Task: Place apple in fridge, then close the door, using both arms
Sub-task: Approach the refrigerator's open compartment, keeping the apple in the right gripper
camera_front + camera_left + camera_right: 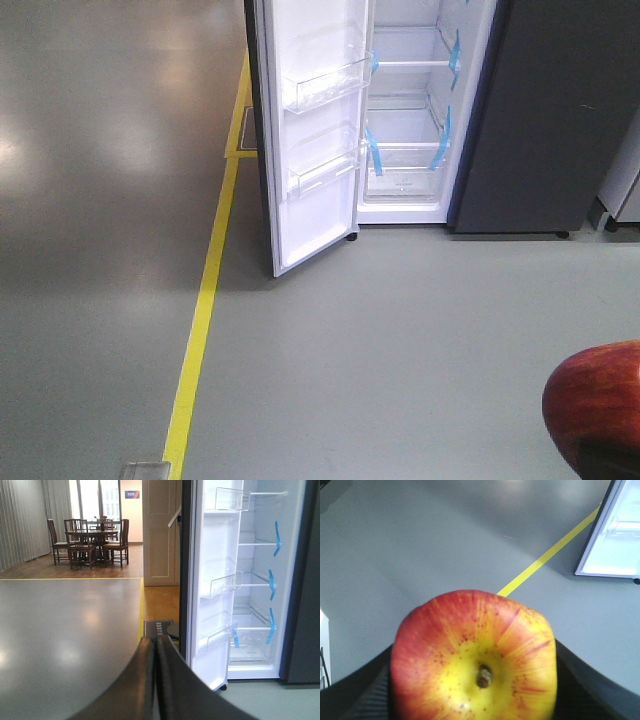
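A red apple [472, 655] with a yellow patch round its stem fills the right wrist view, pressed between the black fingers [360, 692] of my right gripper [472, 680]. The same apple [595, 400] shows at the lower right corner of the front view. The fridge [405, 110] stands ahead with its door [310, 130] swung wide open, white lining and clear bins facing me. My left gripper [157, 642] is shut with nothing in it, its fingertips touching, low and left of the door [215, 590]. Glass shelves with blue tape strips [272, 625] show inside.
A yellow floor line [205, 300] runs left of the door. A dark grey panel [550, 110] stands right of the fridge. A small metal plate [145, 470] lies on the floor. Far off in the left wrist view are a wooden table and chairs [92, 542].
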Available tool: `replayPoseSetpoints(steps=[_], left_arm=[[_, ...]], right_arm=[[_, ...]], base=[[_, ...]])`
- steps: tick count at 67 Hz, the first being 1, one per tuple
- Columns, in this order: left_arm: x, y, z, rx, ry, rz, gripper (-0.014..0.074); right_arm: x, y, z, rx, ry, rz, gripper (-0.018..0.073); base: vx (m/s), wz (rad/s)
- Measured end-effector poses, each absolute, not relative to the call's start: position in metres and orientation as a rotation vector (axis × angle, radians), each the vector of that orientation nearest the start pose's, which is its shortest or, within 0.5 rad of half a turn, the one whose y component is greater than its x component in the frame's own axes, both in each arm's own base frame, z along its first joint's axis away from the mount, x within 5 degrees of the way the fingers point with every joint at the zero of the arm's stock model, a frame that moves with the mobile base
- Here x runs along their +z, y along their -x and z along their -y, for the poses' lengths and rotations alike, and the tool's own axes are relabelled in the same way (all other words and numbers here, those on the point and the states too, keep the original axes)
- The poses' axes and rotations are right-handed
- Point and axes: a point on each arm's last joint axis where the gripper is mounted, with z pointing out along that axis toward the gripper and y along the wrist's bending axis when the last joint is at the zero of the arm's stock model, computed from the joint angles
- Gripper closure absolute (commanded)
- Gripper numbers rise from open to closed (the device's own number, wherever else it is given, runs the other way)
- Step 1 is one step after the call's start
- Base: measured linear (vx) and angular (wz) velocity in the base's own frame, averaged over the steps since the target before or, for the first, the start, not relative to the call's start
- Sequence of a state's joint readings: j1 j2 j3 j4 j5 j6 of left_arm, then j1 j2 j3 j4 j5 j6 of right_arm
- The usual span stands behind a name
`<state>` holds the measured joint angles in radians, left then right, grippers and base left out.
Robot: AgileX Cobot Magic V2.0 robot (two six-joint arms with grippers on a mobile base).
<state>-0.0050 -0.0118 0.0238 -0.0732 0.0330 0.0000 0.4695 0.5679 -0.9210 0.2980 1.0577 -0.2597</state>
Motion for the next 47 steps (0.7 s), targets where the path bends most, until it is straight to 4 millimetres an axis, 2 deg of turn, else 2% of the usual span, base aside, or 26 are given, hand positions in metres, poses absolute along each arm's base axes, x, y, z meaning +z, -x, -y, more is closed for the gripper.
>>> replayPoseSetpoints(steps=[47], left_arm=[[0.2028,-0.0565,0.0005,-0.064,0.05,-1.528,0.0602]], right_arm=[[0.3846,-0.0544,-0.0537,0.485,0.767,-2.048,0.0335]], base=[[0.14,0.02]])
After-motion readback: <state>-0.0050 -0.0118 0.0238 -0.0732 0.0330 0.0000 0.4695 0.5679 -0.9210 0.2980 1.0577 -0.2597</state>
